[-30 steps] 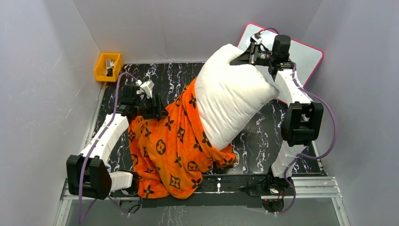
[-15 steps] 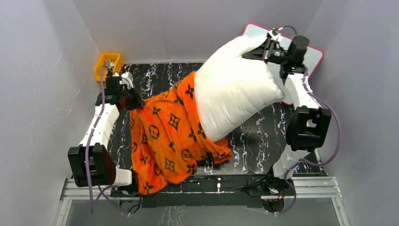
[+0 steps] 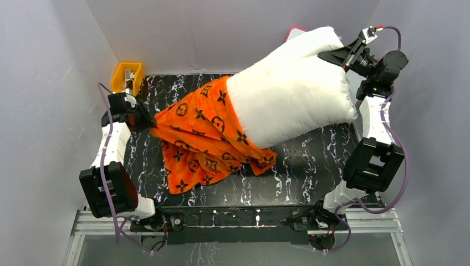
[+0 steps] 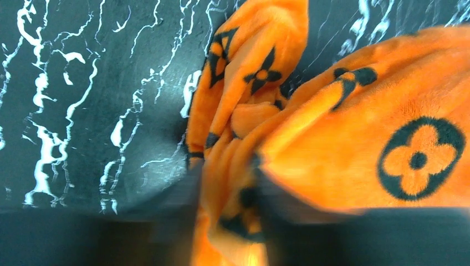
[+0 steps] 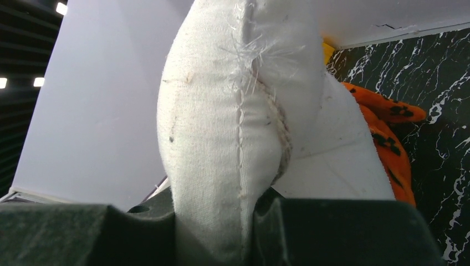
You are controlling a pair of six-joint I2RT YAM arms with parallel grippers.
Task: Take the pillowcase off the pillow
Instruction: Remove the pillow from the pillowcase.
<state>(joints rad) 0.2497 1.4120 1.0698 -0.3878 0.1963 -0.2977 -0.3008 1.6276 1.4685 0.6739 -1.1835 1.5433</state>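
Top external view: the right jaws grip the far corner of the pillow (image 3: 291, 91), which is now raised higher and farther right than a second ago and hides most of the pink-framed whiteboard (image 3: 295, 31). The left jaws are closed on a bunched fold of the pillowcase (image 3: 194, 138) and have drawn it left toward the yellow bin (image 3: 119, 86). The orange cover, pulled taut, sheathes only the pillow's lower end and no longer drapes over the near edge of the table (image 3: 310, 166).
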